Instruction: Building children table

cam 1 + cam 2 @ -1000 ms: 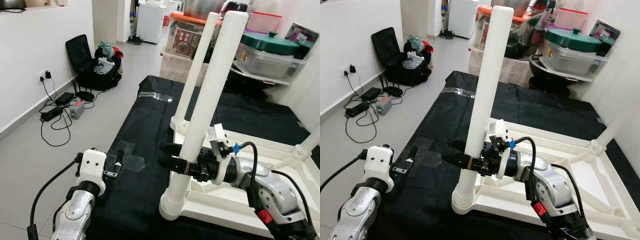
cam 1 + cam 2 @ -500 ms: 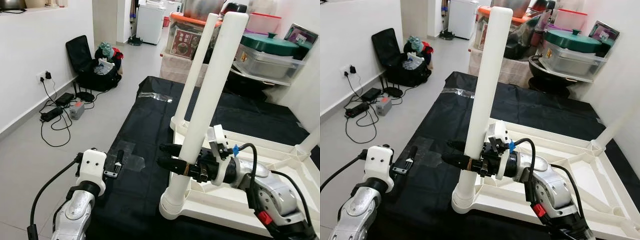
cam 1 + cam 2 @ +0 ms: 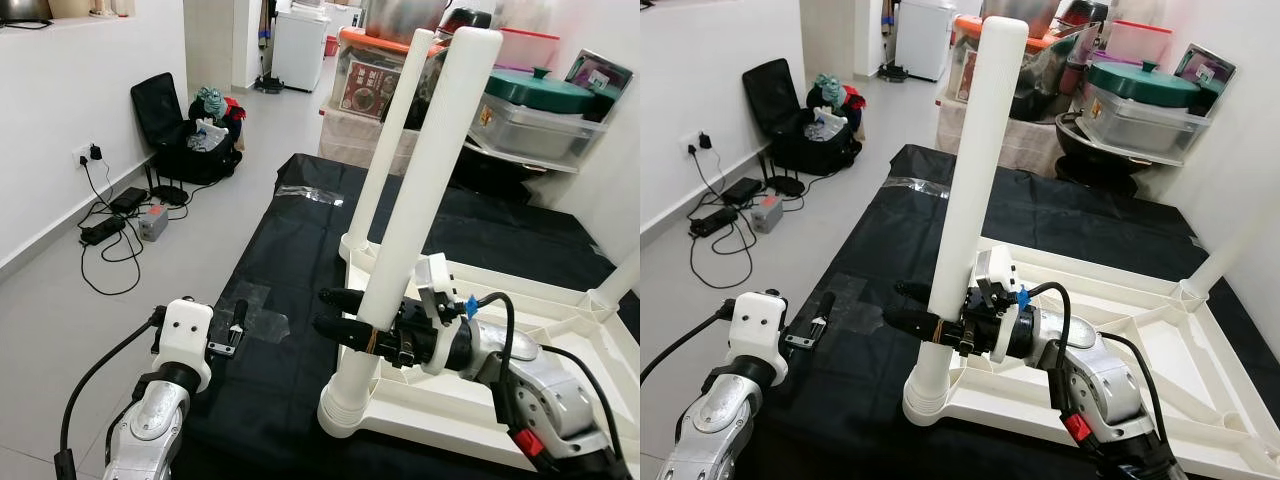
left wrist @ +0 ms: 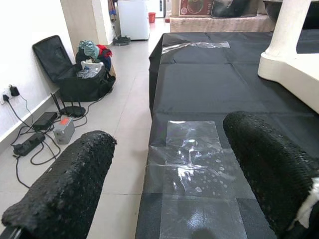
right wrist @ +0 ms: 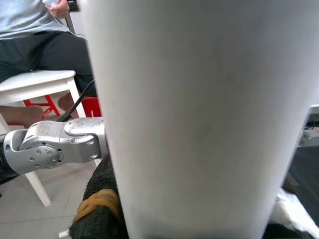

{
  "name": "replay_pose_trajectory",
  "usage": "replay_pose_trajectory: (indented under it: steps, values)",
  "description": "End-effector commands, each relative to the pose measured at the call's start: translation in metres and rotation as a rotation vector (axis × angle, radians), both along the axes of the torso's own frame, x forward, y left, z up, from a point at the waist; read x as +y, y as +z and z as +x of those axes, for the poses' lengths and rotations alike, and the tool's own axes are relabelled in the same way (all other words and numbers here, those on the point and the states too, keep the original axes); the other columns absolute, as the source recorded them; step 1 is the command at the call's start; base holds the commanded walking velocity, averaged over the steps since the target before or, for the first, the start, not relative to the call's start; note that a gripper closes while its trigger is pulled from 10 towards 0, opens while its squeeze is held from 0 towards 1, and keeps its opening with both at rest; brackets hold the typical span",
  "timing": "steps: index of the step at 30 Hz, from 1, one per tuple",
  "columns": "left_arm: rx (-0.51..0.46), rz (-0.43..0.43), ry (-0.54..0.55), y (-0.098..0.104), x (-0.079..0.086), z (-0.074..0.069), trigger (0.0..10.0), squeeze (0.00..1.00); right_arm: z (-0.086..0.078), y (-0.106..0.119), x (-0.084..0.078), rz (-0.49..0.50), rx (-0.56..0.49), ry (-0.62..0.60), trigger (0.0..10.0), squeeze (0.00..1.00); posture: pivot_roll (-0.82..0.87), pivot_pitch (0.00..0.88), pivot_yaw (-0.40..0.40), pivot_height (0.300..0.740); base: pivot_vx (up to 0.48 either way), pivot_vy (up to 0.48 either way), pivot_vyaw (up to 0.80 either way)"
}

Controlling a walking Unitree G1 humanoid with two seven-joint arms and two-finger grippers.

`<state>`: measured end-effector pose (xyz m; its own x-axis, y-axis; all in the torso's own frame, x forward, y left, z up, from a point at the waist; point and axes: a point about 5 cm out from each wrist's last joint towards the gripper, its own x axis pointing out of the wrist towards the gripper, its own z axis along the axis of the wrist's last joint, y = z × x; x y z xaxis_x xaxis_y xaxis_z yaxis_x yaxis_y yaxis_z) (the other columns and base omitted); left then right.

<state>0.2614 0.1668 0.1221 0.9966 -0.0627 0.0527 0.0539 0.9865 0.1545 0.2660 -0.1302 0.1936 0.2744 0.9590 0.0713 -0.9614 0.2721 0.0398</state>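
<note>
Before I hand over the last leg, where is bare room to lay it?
Free: black sheet between its floor-side edge and the tabletop, from the taped patch back. Crowded: the near corner, where the right pincer grips the near leg.

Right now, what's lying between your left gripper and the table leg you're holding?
Black floor sheet with a clear tape patch, seen in left wrist and eye views.

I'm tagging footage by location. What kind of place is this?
Probably a lived-in home, in a room near the kitchen: a tiled floor, stacked storage bins with a green pot lid, and a small white fridge down the passage.
</note>
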Motion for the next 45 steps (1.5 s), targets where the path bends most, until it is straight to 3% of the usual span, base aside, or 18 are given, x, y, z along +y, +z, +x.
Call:
replay_pose_trajectory:
  steps: [1, 5, 9, 11, 13, 16, 18, 20, 23, 28, 32, 35, 36, 37, 38, 39, 41, 45]
  values:
    - [0.014, 0.008, -0.017, -0.003, -0.004, -0.002, 10.0, 0.0, -0.001, -0.015, 0.002, -0.036, 0.066, -0.009, 10.0, 0.0, 0.13, 0.0, -0.188, 0.74, 0.0, 0.0, 0.0]
    - [0.014, 0.008, -0.016, -0.003, -0.004, -0.002, 10.0, 0.0, 0.012, -0.023, 0.001, -0.087, 0.083, -0.165, 10.0, 0.0, 0.12, 0.0, -0.187, 0.74, 0.0, 0.0, 0.0]
    - [0.015, 0.008, -0.015, -0.003, -0.004, -0.002, 10.0, 0.0, 0.031, -0.029, -0.003, -0.083, 0.135, -0.487, 10.0, 0.0, 0.12, 0.0, -0.188, 0.74, 0.0, 0.0, 0.0]
    - [0.015, 0.008, -0.015, -0.003, -0.004, -0.002, 10.0, 0.0, 0.031, -0.029, -0.003, -0.083, 0.135, -0.487, 10.0, 0.0, 0.12, 0.0, -0.188, 0.74, 0.0, 0.0, 0.0]
    - [0.015, 0.01, -0.012, -0.003, -0.003, -0.002, 10.0, 0.0, 0.04, -0.038, -0.014, -0.047, 0.249, -0.795, 10.0, 0.0, 0.11, 0.0, -0.187, 0.74, 0.0, 0.0, 0.0]
    - [0.015, 0.01, -0.012, -0.003, -0.003, -0.003, 10.0, 0.0, 0.042, -0.043, -0.019, -0.037, 0.301, -0.914, 10.0, 0.0, 0.11, 0.0, -0.187, 0.74, 0.0, 0.0, 0.0]
    - [0.016, 0.01, -0.011, -0.003, -0.003, -0.002, 10.0, 0.0, 0.035, -0.062, -0.049, -0.071, 0.369, -1.283, 10.0, 0.0, 0.11, 0.0, -0.182, 0.74, 0.0, 0.0, 0.0]
    - [0.016, 0.01, -0.011, -0.003, -0.003, -0.002, 10.0, 0.0, 0.035, -0.062, -0.049, -0.071, 0.369, -1.283, 10.0, 0.0, 0.11, 0.0, -0.182, 0.74, 0.0, 0.0, 0.0]
    - [0.015, 0.009, -0.012, -0.003, -0.002, -0.001, 10.0, 0.0, 0.024, -0.072, -0.064, -0.118, 0.366, -1.503, 10.0, 0.0, 0.11, 0.0, -0.183, 0.74, 0.0, 0.0, 0.0]
    - [0.012, 0.013, -0.008, -0.003, -0.001, -0.001, 10.0, 0.0, 0.026, -0.062, -0.063, -0.115, 0.296, -1.541, 10.0, 0.0, 0.11, 0.0, -0.185, 0.74, 0.0, 0.0, 0.0]
    - [0.01, 0.016, -0.007, -0.002, 0.0, 0.0, 10.0, 0.0, 0.031, -0.056, -0.056, -0.109, 0.253, -1.496, 10.0, 0.0, 0.11, 0.0, -0.183, 0.74, 0.0, 0.0, 0.0]
    - [0.009, 0.018, -0.008, -0.002, 0.0, 0.001, 10.0, 0.0, 0.037, -0.048, -0.032, -0.05, 0.231, -1.305, 10.0, 0.0, 0.12, 0.0, -0.181, 0.74, 0.0, 0.0, 0.0]
    - [0.01, 0.017, -0.01, -0.002, 0.0, 0.001, 10.0, 0.0, 0.036, -0.041, -0.006, 0.007, 0.228, -1.083, 10.0, 0.0, 0.12, 0.0, -0.181, 0.74, 0.0, 0.0, 0.0]
    - [0.01, 0.017, -0.01, -0.002, 0.0, 0.001, 10.0, 0.0, 0.036, -0.041, -0.006, 0.007, 0.228, -1.083, 10.0, 0.0, 0.12, 0.0, -0.181, 0.74, 0.0, 0.0, 0.0]
    - [0.01, 0.016, -0.012, -0.002, -0.001, 0.001, 10.0, 0.0, 0.026, -0.033, 0.02, 0.043, 0.207, -0.809, 10.0, 0.0, 0.11, 0.0, -0.178, 0.74, 0.0, 0.0, 0.0]
    - [0.01, 0.016, -0.012, -0.002, -0.001, 0.001, 10.0, 0.0, 0.026, -0.033, 0.02, 0.043, 0.207, -0.809, 10.0, 0.0, 0.11, 0.0, -0.178, 0.74, 0.0, 0.0, 0.0]
    - [0.011, 0.014, -0.017, -0.003, -0.003, 0.001, 10.0, 0.0, -0.006, -0.016, 0.048, 0.095, 0.161, -0.371, 10.0, 0.0, 0.12, 0.0, -0.181, 0.74, 0.0, 0.0, 0.0]
    - [0.01, 0.012, -0.016, -0.003, -0.003, 0.001, 10.0, 0.0, -0.017, -0.011, 0.047, 0.107, 0.147, -0.245, 10.0, 0.0, 0.12, 0.0, -0.187, 0.74, 0.0, 0.0, 0.0]
